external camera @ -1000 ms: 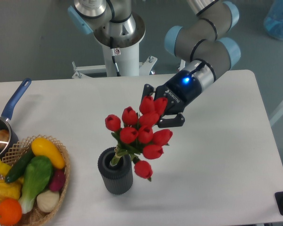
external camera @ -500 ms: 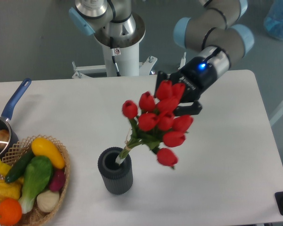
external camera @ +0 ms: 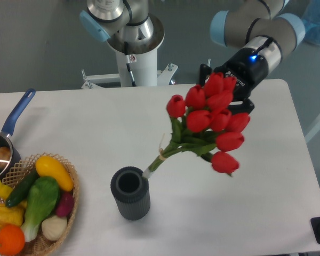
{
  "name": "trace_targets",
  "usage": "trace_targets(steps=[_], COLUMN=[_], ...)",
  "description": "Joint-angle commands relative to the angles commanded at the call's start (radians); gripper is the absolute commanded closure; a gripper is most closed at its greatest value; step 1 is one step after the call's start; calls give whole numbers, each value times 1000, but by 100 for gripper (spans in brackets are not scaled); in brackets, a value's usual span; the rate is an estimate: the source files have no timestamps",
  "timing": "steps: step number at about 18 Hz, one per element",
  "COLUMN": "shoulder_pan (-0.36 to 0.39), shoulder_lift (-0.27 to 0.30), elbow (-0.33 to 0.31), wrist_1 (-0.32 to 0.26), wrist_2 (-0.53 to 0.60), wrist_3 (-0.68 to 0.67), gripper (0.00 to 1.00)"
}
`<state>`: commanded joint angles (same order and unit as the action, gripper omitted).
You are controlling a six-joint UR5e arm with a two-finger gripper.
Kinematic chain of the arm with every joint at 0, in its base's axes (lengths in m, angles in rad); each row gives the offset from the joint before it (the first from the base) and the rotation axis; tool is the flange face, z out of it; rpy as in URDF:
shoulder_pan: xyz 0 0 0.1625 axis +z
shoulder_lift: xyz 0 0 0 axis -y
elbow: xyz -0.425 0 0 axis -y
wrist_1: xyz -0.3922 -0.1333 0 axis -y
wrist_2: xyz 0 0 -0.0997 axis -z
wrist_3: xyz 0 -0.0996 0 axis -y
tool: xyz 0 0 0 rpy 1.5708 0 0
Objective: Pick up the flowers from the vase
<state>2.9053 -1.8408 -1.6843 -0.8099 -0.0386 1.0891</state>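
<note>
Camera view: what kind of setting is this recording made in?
Most likely a robotics lab or test cell, not a home. A white table stands on a bare grey floor with a robot pedestal behind it, and the props are staged: flowers in the pincer, a vase, a wicker basket.

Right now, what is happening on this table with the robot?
The gripper is shut on the flowers, holding the bunch by its red heads above the table. The stems slant down to the left, and their tied end sits just beside the rim of the vase, which looks empty. A vegetable basket and a saucepan stand at the left.
</note>
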Motion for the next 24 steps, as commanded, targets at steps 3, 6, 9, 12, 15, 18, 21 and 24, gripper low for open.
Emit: trace_targets(steps=[3, 6, 9, 12, 15, 18, 21, 24], shoulder_pan=[3, -1, -11, -12, -17, -66, -133, -165], shoulder_lift=[18, 37, 58, 60, 72, 92, 84, 83], elbow=[31, 54, 52, 52, 57, 69, 112, 129], wrist_1=[-2, 0, -5, -5, -6, -17, -87, -138], wrist_2=[168, 400, 584, 678, 794, 983, 1135, 1242], wrist_3=[5, 21, 132, 193, 206, 236, 255, 255], gripper=[100, 100, 100, 100, 100, 100, 100, 100])
